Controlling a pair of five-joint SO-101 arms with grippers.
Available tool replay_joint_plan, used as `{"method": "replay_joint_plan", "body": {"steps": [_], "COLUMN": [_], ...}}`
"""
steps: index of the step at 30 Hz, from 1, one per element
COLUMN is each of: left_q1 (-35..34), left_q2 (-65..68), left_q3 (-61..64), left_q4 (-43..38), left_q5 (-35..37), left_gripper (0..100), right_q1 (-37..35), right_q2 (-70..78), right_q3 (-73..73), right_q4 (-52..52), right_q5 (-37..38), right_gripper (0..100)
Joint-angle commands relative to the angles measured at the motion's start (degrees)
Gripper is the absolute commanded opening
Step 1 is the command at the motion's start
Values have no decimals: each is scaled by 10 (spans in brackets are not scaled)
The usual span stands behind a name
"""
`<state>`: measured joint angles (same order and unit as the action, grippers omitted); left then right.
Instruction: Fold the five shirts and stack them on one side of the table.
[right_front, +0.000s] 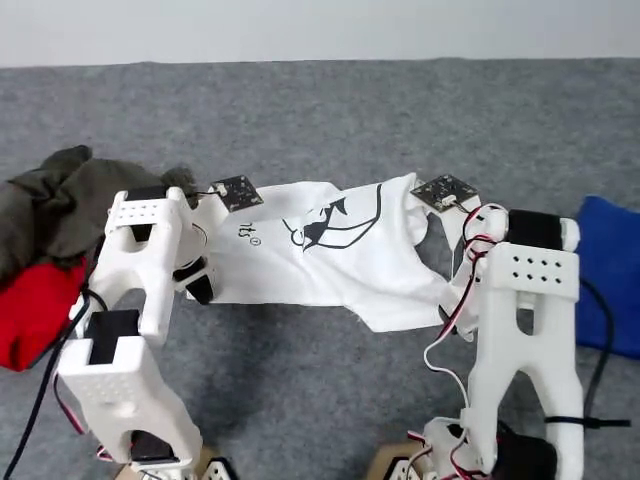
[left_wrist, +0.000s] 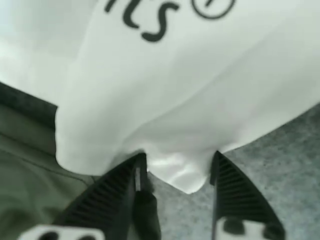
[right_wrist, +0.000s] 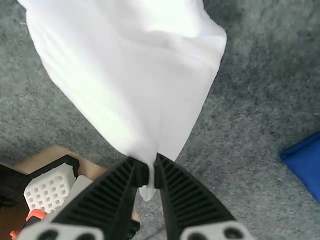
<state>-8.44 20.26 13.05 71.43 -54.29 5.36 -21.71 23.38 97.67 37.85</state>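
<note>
A white shirt (right_front: 330, 260) with a black print lies spread on the grey table between my two arms, its right side raised. My right gripper (right_wrist: 150, 175) is shut on a pinched corner of the white shirt (right_wrist: 130, 75), which hangs above the table. At the shirt's left edge my left gripper (left_wrist: 177, 175) is open. A fold of the white shirt's (left_wrist: 175, 90) hem sits between its black fingers (left_wrist: 132, 185).
A heap of olive and dark shirts (right_front: 70, 200) lies at the left, with a red shirt (right_front: 35, 300) in front of it. The olive cloth (left_wrist: 25, 150) sits just beside my left gripper. A blue shirt (right_front: 605, 270) lies at the right edge.
</note>
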Motion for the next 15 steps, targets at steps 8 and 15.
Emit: {"method": "replay_joint_plan", "body": {"steps": [8, 15], "left_q1": [11, 14], "left_q2": [67, -9], "left_q3": [-75, -161], "left_q4": [49, 161], "left_q5": [-4, 18], "left_gripper": [7, 5], "right_q1": [7, 4], "right_q2": [-10, -31], "right_q3": [-4, -84], "right_q4": [-6, 40], "right_q5": [4, 3], "right_gripper": [10, 10]}}
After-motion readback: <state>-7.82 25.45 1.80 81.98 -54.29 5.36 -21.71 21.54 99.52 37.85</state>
